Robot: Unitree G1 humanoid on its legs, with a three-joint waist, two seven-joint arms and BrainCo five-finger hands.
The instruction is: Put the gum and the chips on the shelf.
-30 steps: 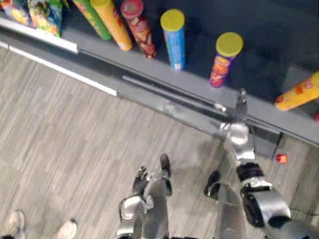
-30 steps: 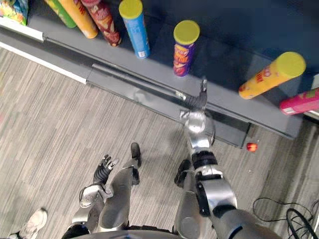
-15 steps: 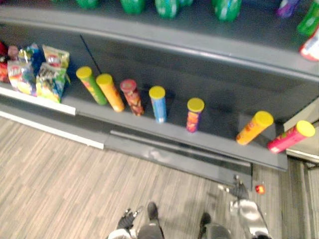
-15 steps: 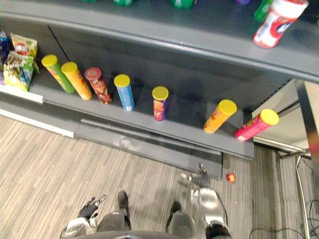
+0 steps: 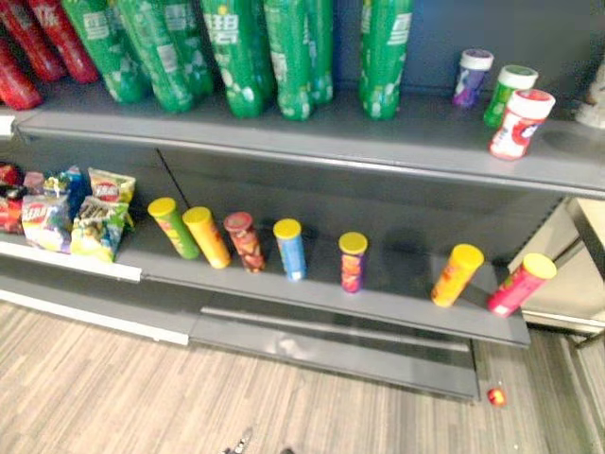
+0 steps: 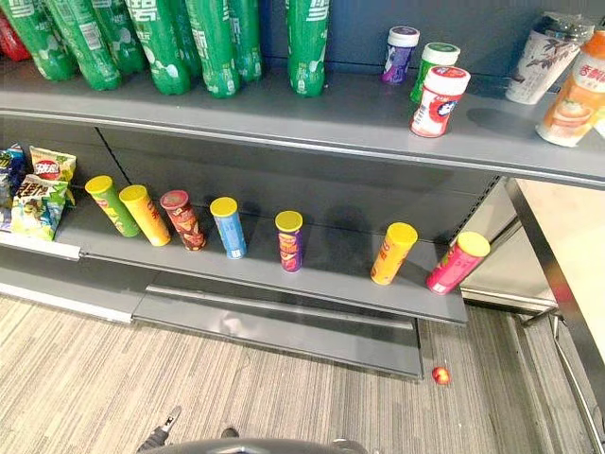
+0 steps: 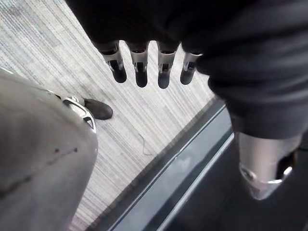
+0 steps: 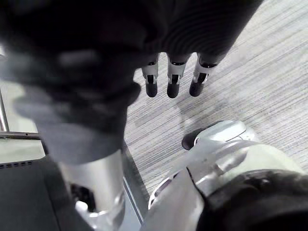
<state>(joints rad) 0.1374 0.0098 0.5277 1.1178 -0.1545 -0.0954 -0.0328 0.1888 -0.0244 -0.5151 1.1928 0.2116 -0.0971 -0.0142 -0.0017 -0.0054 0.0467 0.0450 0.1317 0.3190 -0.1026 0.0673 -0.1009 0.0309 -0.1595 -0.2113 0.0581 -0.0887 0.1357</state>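
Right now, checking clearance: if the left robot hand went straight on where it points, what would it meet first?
Probably the floor: the left robot hand hangs with straight fingers aimed down at it, nothing between, though depth is unclear.

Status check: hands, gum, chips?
Left hand open, empty; right hand open, empty. Chip cans on lower shelf, gum jars on upper shelf. Small red ball on floor by shelf base.

The left hand (image 6: 161, 430) was cropped at the bottom edge — the red thing (image 6: 440, 375) on the floor (image 6: 284, 397) was too small to identify.
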